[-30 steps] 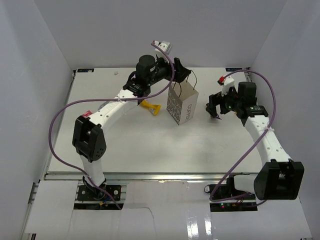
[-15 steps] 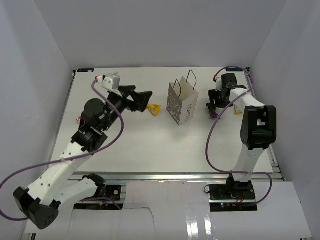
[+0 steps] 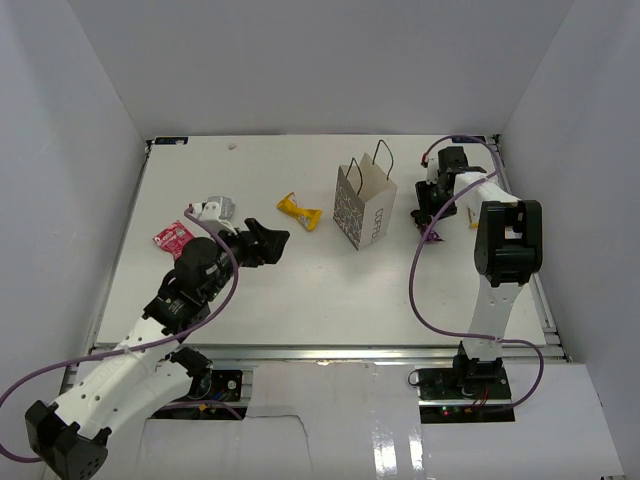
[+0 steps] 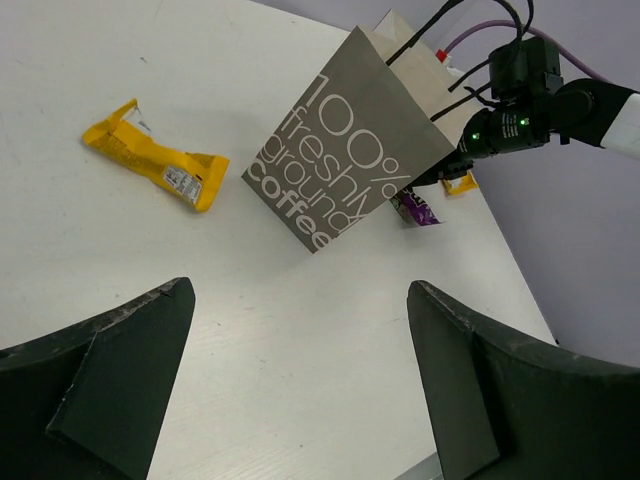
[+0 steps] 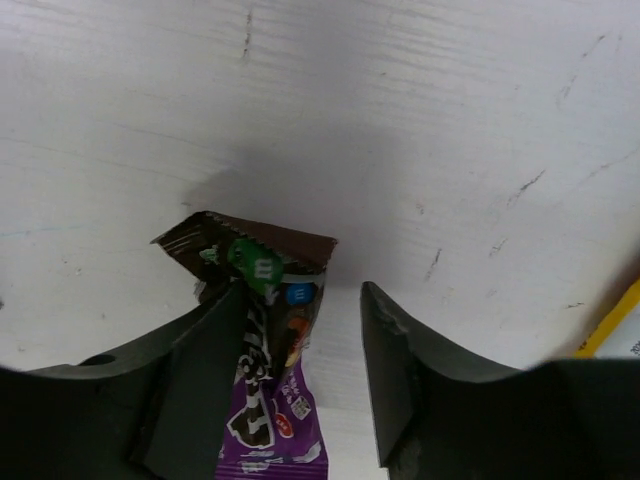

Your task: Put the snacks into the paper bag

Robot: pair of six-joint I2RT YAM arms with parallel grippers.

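The white paper bag [image 3: 363, 205] stands upright at mid-table, its lettered side [image 4: 345, 150] facing the left wrist view. A yellow snack [image 3: 299, 211] [image 4: 155, 165] lies left of it, and a red-pink one [image 3: 171, 236] at the far left. My left gripper [image 3: 272, 243] [image 4: 298, 290] hangs open and empty over bare table. My right gripper [image 3: 425, 212] [image 5: 303, 295] is down on the table right of the bag, open around a brown and dark purple snack [image 5: 262, 262] [image 3: 432, 235]. The snack rests against the left finger, with a gap to the right finger. I cannot tell whether it is one packet or two.
Another small yellow packet [image 3: 474, 220] [image 5: 615, 325] lies just right of my right gripper, near the table's right edge. White walls close in the table on three sides. A purple cable loops from each arm.
My left arm has pulled back from above the bag to the near left, and its jaws have stayed wide open. My right gripper has dropped onto the purple snack and its jaws have narrowed.
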